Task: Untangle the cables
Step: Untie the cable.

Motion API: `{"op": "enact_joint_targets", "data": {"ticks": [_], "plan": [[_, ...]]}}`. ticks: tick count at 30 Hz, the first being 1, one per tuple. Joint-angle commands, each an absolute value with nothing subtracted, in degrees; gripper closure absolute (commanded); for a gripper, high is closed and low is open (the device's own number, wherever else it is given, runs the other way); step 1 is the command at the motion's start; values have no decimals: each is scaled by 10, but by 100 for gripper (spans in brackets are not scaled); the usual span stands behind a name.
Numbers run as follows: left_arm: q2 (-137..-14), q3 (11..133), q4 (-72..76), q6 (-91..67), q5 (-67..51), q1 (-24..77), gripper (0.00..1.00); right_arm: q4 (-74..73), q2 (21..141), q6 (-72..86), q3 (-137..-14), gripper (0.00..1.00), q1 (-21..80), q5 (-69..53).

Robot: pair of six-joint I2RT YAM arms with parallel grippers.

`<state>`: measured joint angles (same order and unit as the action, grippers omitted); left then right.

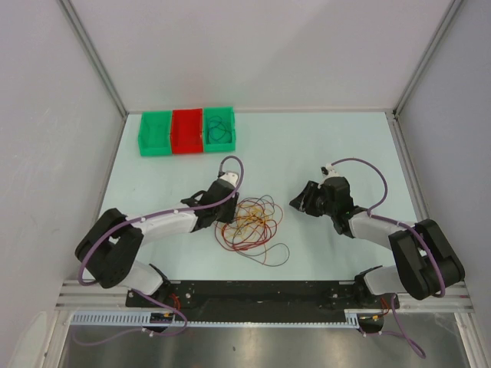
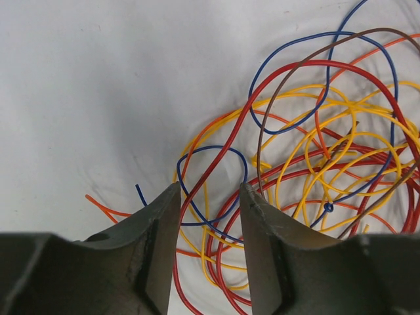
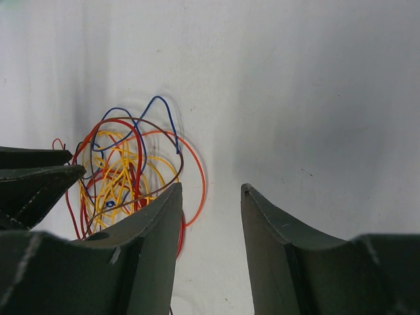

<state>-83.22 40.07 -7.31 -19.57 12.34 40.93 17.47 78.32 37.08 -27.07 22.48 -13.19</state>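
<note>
Setting: robotics lab test cell. White panel walls [image 1: 268, 46], aluminium frame posts [image 1: 92, 54], pale desk [image 1: 345, 146], arm mounting rail [image 1: 253, 291], coloured sorting bins [image 1: 186, 130].

No text, labels or numbers can be read

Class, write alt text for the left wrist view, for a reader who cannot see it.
The left gripper, jaws apart at the bottom edge, straddles red, blue and yellow strands of the cables. The tangle of loose loops, also orange and brown, spreads to the right over a white table.
</note>
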Motion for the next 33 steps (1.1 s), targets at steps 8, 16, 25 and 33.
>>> {"op": "enact_joint_targets", "data": {"ticks": [8, 16, 25, 33], "plan": [[-835, 396, -50, -204, 159, 412, 70, 186, 786, 371, -278, 54, 221, -137], [-849, 392, -43, -205, 161, 411, 68, 185, 785, 371, -279, 54, 221, -136], [-858, 390, -39, -204, 166, 411, 73, 185, 786, 371, -279, 55, 221, -136], [-841, 408, -57, -200, 178, 411, 100, 186, 785, 371, -279, 55, 221, -135]]}}
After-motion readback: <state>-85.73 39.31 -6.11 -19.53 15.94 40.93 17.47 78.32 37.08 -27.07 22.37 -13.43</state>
